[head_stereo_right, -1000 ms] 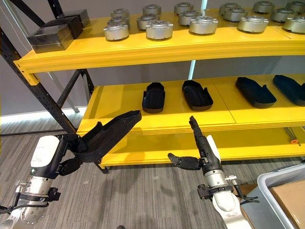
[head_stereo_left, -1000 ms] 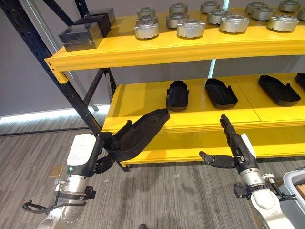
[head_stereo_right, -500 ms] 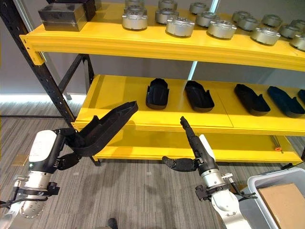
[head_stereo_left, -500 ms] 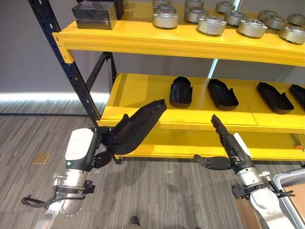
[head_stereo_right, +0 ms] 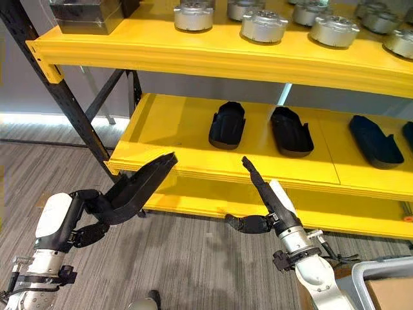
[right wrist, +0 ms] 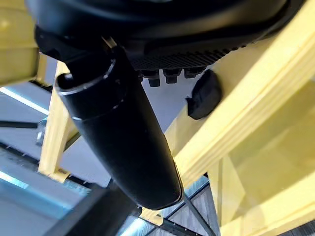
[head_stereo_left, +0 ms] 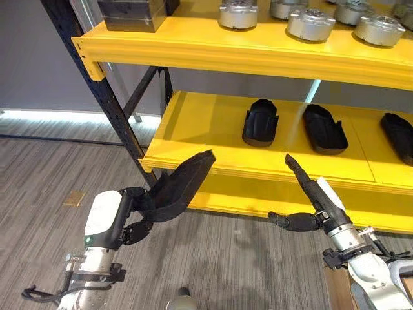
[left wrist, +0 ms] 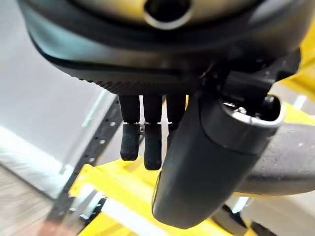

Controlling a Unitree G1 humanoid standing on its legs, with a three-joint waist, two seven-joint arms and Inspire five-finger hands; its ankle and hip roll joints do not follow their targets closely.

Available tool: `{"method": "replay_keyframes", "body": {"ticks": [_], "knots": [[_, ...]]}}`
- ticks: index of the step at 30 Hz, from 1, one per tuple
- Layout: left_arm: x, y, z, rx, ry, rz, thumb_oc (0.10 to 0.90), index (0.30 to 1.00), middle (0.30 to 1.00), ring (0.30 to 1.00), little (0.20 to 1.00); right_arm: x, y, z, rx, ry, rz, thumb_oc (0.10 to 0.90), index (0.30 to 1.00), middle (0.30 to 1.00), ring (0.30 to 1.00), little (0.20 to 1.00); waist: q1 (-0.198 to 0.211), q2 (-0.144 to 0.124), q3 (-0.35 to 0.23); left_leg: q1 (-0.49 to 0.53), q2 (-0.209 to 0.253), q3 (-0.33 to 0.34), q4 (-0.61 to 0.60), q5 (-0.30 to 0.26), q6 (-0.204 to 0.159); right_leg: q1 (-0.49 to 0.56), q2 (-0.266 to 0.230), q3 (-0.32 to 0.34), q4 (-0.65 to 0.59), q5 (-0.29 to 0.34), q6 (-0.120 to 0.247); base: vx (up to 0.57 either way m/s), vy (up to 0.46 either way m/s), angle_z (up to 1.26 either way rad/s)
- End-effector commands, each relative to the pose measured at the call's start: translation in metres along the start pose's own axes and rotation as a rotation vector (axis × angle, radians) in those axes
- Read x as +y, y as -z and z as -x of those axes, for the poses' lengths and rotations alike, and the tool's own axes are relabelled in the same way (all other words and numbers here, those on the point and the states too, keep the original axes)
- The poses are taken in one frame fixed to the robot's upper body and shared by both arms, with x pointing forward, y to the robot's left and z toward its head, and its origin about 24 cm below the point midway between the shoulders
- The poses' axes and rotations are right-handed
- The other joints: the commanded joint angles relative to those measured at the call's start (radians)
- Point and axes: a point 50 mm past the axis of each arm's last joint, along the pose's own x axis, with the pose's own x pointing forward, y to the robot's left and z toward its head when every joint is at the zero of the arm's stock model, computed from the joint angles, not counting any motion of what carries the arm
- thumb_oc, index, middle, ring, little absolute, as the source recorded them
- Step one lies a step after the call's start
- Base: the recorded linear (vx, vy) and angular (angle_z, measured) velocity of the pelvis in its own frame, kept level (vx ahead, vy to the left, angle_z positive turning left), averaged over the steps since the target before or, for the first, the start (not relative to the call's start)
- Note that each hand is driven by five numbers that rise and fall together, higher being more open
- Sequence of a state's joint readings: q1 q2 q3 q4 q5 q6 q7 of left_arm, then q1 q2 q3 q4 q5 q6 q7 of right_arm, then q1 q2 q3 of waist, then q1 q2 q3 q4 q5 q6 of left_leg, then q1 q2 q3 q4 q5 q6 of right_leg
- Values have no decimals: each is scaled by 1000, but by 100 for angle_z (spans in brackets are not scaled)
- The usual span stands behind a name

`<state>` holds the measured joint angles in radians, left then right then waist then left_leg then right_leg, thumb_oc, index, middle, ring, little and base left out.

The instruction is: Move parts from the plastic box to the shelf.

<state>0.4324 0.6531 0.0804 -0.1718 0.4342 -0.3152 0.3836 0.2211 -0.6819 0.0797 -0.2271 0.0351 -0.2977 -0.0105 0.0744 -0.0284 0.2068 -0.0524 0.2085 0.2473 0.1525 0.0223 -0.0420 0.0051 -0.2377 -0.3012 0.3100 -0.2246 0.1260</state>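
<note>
My left hand (head_stereo_left: 137, 212) is shut on one end of a long black moulded part (head_stereo_left: 182, 183). The part slants up towards the front edge of the yellow middle shelf (head_stereo_left: 193, 132), its tip just above that edge. In the left wrist view the part (left wrist: 290, 162) runs off past the thumb. My right hand (head_stereo_left: 311, 199) is open and holds nothing; its fingers point up at the shelf front and its thumb sticks out sideways. The grey plastic box (head_stereo_right: 362, 274) sits on the floor at the lower right.
At least four matching black parts (head_stereo_left: 260, 121) (head_stereo_left: 324, 128) (head_stereo_left: 400, 135) lie in a row on the middle shelf, with bare board to their left. The top shelf carries silver round parts (head_stereo_left: 312, 22) and black boxes (head_stereo_left: 132, 13). A dark slanted shelf post (head_stereo_left: 103, 97) stands at the left.
The whole picture has shifted as the camera moved, and the shelf now shows closer. Both hands keep their poses, and the left hand still holds the black part.
</note>
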Motion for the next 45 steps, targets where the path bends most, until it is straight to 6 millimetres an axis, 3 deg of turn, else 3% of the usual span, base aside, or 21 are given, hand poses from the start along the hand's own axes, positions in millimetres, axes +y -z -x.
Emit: {"method": "replay_keyframes", "body": {"ticks": [1,5,7,8,9,10,11,14,15,17,18,21,24,27,30,35,39,45], "knots": [[47,-42,-35,-304,-264,41,400,300,300,300,300,-26,-50,-14,-324,138,110,900,1000,1000,1000,1000,-25,-24,-71,102,166,139,188,-125,-83,-6,-17,-22,-181,167,6,285,-251,62],[45,-37,-38,-259,-283,15,400,300,300,300,300,-29,-53,-16,-333,123,115,900,1000,1000,1000,1000,-45,-5,-86,122,211,168,244,-17,-135,2,36,-58,-179,127,-43,192,-198,55],[46,-35,-40,-243,-300,3,400,300,300,300,300,-29,-55,-16,-344,109,105,900,1000,1000,1000,1000,-48,-4,-90,113,205,173,279,-23,-135,1,45,-69,-182,119,-55,113,-155,31],[45,-34,-40,-238,-304,-5,400,300,300,300,300,-29,-55,-17,-346,105,100,900,1000,1000,1000,1000,-45,-2,-90,106,189,164,289,-25,-133,2,51,-66,-184,117,-59,61,-137,7],[45,-31,-38,-224,-319,-24,400,300,300,300,300,-26,-55,-17,-354,92,91,900,1000,1000,1000,1000,-31,2,-87,73,106,130,278,-52,-94,-10,64,-63,-189,137,-66,34,-90,-2],[45,-30,-38,-221,-322,-29,400,300,300,300,300,-25,-55,-17,-355,90,89,900,1000,1000,1000,1000,-29,2,-88,68,90,122,272,-55,-89,-12,64,-60,-190,140,-65,74,-74,-9],[45,-28,-35,-211,-337,-56,400,300,300,300,300,-22,-53,-18,-356,82,78,900,1000,1000,1000,1000,-14,11,-85,50,31,79,211,-72,-72,-11,80,-46,-193,143,-58,108,-3,-14],[47,-26,-34,-201,-365,-71,400,300,300,300,300,-18,-51,-21,-355,73,66,900,1000,1000,1000,1000,-2,21,-80,41,7,58,68,-42,-76,14,85,-40,-201,132,-45,112,88,-20],[48,-25,-33,-191,-381,-69,400,300,300,300,300,-12,-50,-22,-357,52,63,900,1000,1000,1000,1000,11,31,-81,13,25,24,-53,45,-94,41,87,-27,-212,121,-37,94,135,-14],[48,-24,-33,-190,-384,-67,400,300,300,300,300,-9,-50,-22,-358,41,57,900,1000,1000,1000,1000,18,37,-81,-7,45,5,-95,95,-104,54,87,-18,-218,114,-34,116,150,-24],[47,-23,-31,-187,-383,-65,400,300,300,300,300,-5,-51,-22,-361,25,49,900,1000,1000,1000,1000,22,43,-80,-23,79,-5,-153,158,-118,71,83,-20,-219,103,-32,120,132,-31],[46,-22,-30,-184,-385,-66,400,300,300,300,300,-1,-51,-22,-360,9,27,900,1000,1000,1000,1000,22,49,-76,-30,130,12,-205,226,-137,88,76,-45,-194,77,-32,133,132,-29],[48,-22,-29,-179,-396,-78,400,300,300,300,300,2,-50,-19,-347,-14,-21,900,1000,1000,1000,1000,16,61,-71,-29,167,20,-225,257,-148,82,77,-62,-119,33,-35,154,137,-27],[51,-21,-29,-175,-411,-98,400,300,300,300,300,2,-52,-18,-357,-18,-55,900,1000,1000,1000,1000,15,62,-63,-18,166,20,-225,245,-148,67,70,-62,-37,-12,-34,168,171,-22],[54,-21,-37,-183,-447,-118,400,300,300,300,300,9,-59,-20,-405,-28,-73,900,1000,1000,1000,1000,14,82,-59,-23,167,3,-225,244,-140,51,86,-50,55,-57,-45,287,360,-8],[54,-27,-54,-222,-453,-107,400,300,300,300,300,18,-62,-31,-401,-43,-111,900,1000,1000,1000,1000,34,81,-68,-6,103,-56,-147,136,-100,41,86,-15,177,-120,-53,310,367,-12],[51,-35,-61,-267,-411,-91,400,300,300,300,300,21,-58,-32,-350,-71,-171,900,1000,1000,1000,1000,45,59,-85,-15,31,-91,-72,47,-66,50,73,2,169,-115,-46,320,298,-15],[46,-46,-66,-325,-406,-98,400,300,300,300,300,31,-67,-34,-386,-141,-190,900,1000,1000,1000,1000,56,44,-76,-23,-9,-134,-25,5,-57,47,56,22,152,-100,-38,227,180,-1]]}}
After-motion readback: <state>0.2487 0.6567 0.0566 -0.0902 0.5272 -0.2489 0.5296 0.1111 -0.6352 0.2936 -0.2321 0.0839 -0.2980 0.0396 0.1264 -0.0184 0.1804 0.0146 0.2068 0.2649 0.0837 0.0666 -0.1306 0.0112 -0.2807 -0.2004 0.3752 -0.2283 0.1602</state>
